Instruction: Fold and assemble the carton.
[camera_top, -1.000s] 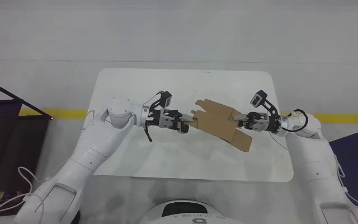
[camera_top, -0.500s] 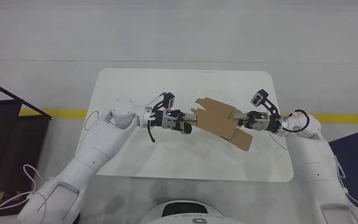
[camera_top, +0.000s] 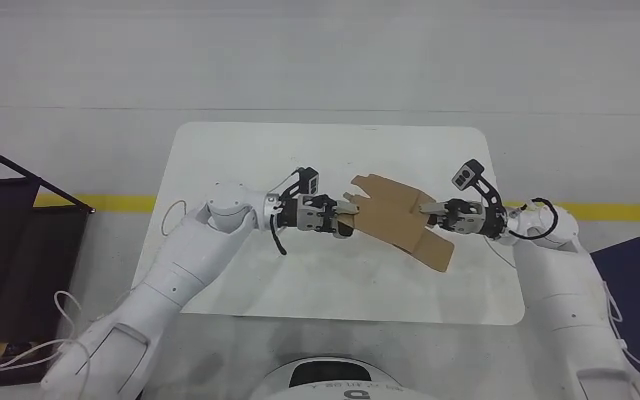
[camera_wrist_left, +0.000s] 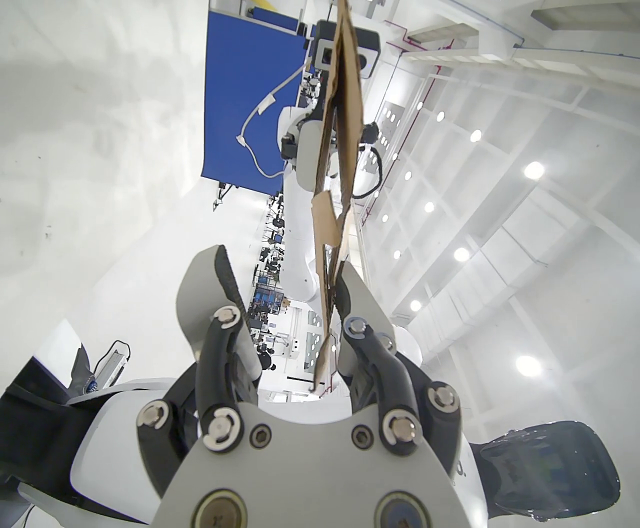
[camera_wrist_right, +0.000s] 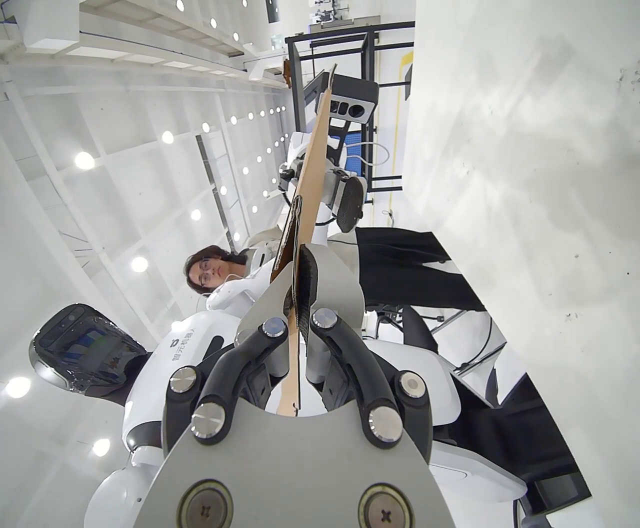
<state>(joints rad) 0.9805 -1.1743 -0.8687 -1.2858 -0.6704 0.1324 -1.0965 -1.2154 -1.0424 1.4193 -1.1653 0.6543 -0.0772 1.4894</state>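
Note:
A flat brown carton hangs above the white table, held edge-on between the two arms. My right gripper is shut on its right end; in the right wrist view both fingers press the carton from either side. My left gripper is at the carton's left end and stands open. In the left wrist view the carton runs between the spread fingers of my left gripper, close against one finger and well apart from the other.
The white table has rounded corners and bare surface all around the carton. A dark frame stands on the floor off the table's left side, beside a yellow floor line.
My left arm has moved right, toward the carton, bringing its open fingers around the carton's left end. The right gripper and the carton have barely moved.

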